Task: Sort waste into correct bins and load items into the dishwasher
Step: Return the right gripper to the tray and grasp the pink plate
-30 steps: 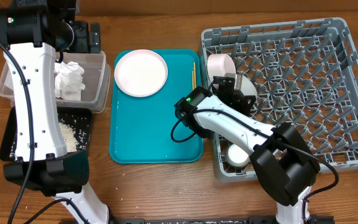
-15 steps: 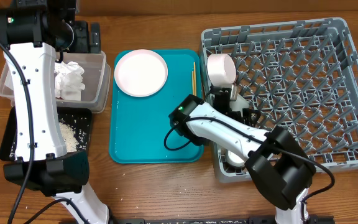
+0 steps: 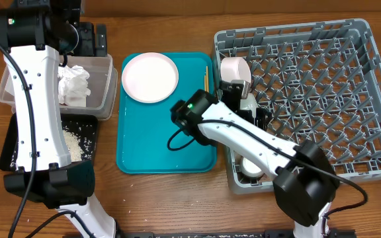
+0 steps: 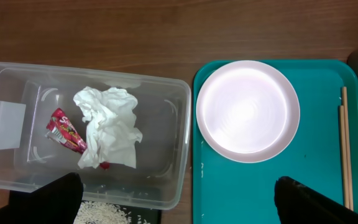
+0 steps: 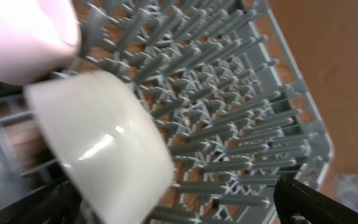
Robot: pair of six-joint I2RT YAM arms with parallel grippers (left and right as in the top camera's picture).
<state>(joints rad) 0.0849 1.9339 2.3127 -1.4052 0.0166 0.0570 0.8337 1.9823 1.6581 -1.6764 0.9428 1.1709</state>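
Waste looks sorted: crumpled white paper napkin (image 4: 107, 127) and small red wrapper (image 4: 66, 132) in the clear plastic tub (image 4: 5, 81), upper left; rice (image 3: 71, 144) in the shallow black tray (image 3: 6, 155). In the grey lattice dish rack (image 3: 336, 86) sits a pale grey bowl (image 5: 104, 149), right gripper (image 3: 242, 99) spread wide beside it, apparently empty. A pinkish round plate (image 3: 150, 77) and wooden chopsticks (image 3: 206, 80) wait unobstructed on the teal tray (image 3: 164, 139); left gripper (image 4: 182, 205) gapes empty above.

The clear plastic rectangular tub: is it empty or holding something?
Not empty: the clear plastic rectangular tub holds a crumpled white paper napkin and a small red wrapper, seen in the left wrist view.
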